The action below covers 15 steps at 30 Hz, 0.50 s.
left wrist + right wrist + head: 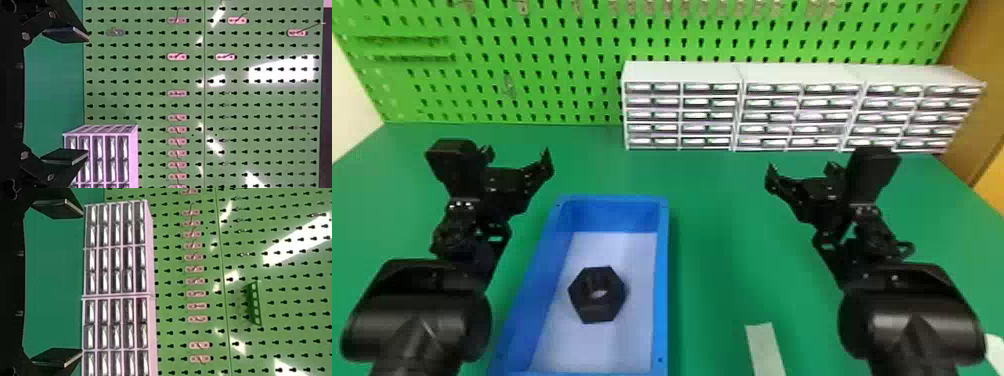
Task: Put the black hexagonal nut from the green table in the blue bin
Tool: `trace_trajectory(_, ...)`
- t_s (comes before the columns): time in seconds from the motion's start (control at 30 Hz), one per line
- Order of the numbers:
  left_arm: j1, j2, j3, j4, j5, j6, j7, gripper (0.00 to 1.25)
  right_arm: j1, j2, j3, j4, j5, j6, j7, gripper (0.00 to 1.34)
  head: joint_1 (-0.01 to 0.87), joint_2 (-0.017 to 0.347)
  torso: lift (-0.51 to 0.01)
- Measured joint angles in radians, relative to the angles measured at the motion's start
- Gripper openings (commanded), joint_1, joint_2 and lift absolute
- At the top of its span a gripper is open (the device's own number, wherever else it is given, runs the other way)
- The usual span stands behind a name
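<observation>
Head view shows one blue bin (663, 280) on the green counter (712, 260), and inside it is one black hexagonal nut (589, 312). The nut lies flat on the pale bottom of the bin, its hole facing up, and it is apart from the right wall. Left hand (518, 156) is above the counter, to the left of the bin's far end, with its two fingers standing wide apart. Right hand (800, 169) is well to the right of the bin, and its two fingers are also wide apart. At the back stand three white drawer cabinets (682, 72) side by side, each having five rows of drawers. Behind them rises one green pegboard (532, 95) with many hooks (177, 93). Right wrist view shows one small green rack (255, 303) on this board. One pale strip (765, 350) lies on the counter, right of the bin.
</observation>
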State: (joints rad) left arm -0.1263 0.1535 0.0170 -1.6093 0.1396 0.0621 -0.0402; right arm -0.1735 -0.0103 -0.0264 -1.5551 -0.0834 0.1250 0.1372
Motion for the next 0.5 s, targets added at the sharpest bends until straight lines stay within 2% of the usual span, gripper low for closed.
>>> trace_trajectory(0.5,-0.004,-0.002,-0.007,0.008,-0.014,-0.002,-0.001,1.01,0.013,-0.002,0.006,0.020,0.012,-0.021,-0.039,1.27,0.686,0.052,-0.097)
